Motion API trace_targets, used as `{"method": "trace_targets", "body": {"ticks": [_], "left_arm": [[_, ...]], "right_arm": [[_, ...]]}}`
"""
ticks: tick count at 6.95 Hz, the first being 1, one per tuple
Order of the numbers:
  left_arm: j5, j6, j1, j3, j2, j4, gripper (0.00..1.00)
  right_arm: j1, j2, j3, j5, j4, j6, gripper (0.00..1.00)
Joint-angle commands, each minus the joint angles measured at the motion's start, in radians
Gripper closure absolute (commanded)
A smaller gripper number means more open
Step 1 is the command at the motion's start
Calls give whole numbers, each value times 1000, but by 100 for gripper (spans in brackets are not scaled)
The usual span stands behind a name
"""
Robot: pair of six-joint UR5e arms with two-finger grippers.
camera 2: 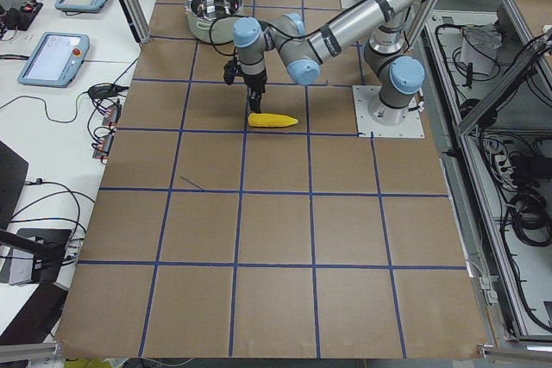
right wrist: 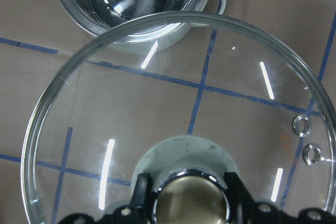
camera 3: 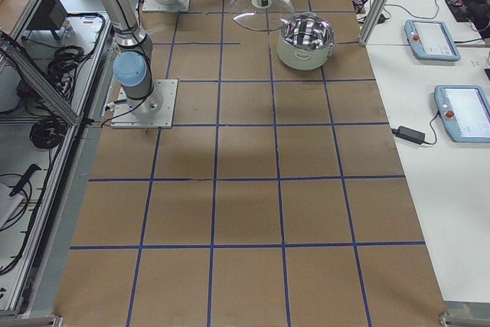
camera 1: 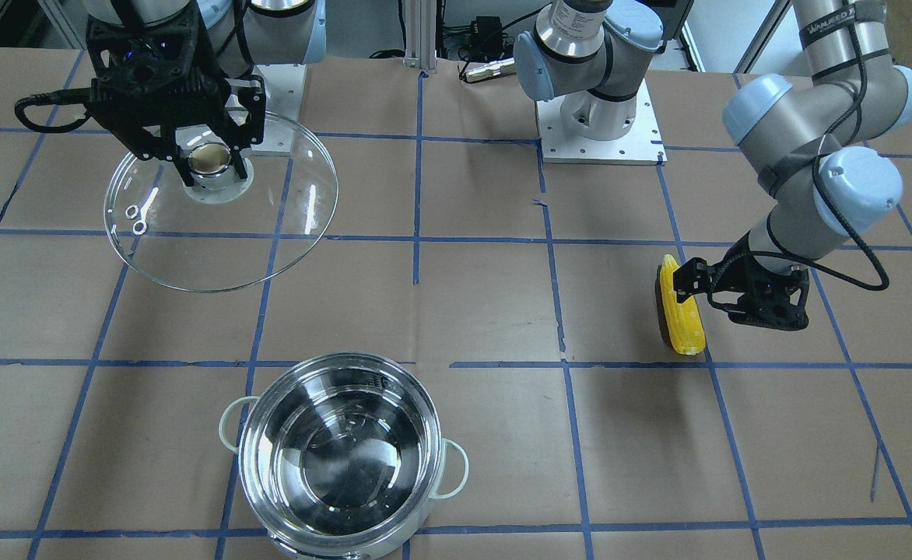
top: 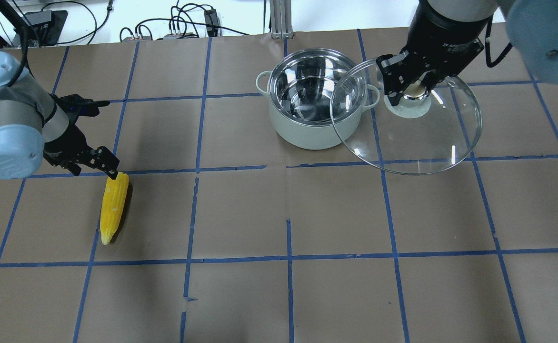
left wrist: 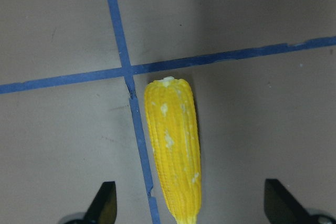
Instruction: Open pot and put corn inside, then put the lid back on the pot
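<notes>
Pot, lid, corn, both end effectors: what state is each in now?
Pot: open, empty, upright.
Lid: off the pot, held aloft.
Corn: lying on the table, ungripped.
Left end effector: open, over the corn.
Right end effector: shut on the lid.

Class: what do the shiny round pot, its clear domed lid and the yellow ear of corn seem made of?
Shiny round pot: polished metal inside, mirror reflections; outer wall pale, perhaps enamelled. Clear domed lid: glass, likely, since tape lines show through; chrome-like knob. Yellow ear of corn: uniform bright kernels, possibly plastic; cannot tell.
</notes>
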Motion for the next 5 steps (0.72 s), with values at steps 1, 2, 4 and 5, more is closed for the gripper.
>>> {"method": "trace_targets", "body": {"ticks": [1, 2, 4, 5], "left_arm": [[-22, 19, 1, -23, -90, 99, 0], [-21, 25, 1, -30, -101, 100, 0], [-19, 20, 3, -27, -136, 126, 15], [-19, 15, 3, -32, -135, 123, 44]], "right_arm": [[1, 11, 4, 1, 2, 11, 92], [3, 13, 1, 1, 2, 10, 92], [0, 15, -13, -2, -1, 10, 92], [0, 33, -39, -7, 11, 10, 92]]}}
